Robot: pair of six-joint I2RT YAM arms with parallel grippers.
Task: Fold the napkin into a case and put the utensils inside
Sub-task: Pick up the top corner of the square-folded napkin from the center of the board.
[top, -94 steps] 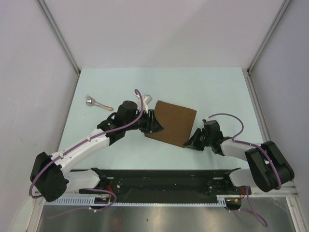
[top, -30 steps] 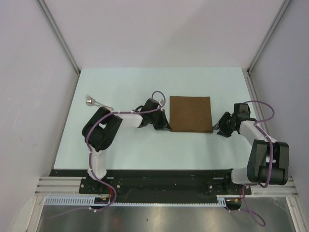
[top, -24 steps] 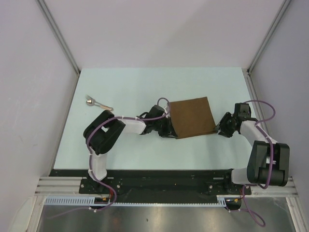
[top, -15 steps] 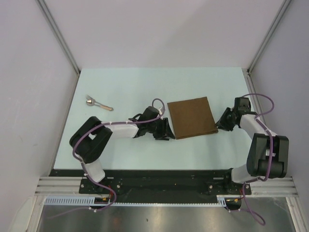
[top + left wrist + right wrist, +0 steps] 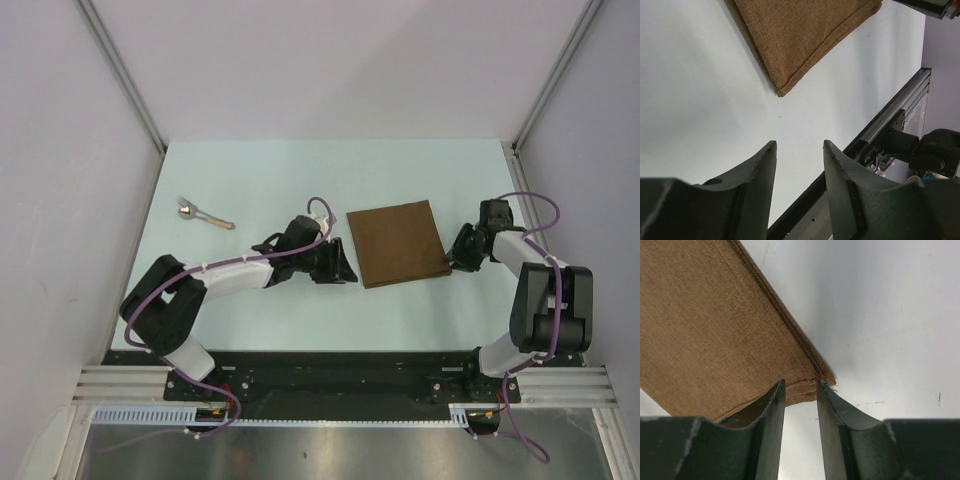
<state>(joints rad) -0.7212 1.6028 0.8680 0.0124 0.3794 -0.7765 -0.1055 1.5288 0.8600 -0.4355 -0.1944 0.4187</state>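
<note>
brown napkin (image 5: 400, 243) flat, left claw (image 5: 799, 145) apart, empty, right claw (image 5: 800, 384) apart at its corner, utensils (image 5: 203, 213) only overhead

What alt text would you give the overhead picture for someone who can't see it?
A brown napkin lies flat on a pale table; a robot's left jaws sit just left of its near left corner, the right jaws at its near right corner. A small utensil lies apart, far left.

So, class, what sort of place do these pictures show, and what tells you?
Probably a lab robot test cell: plain grey panels on aluminium posts enclose a pale table, with a black mounting rail at its near edge.
</note>
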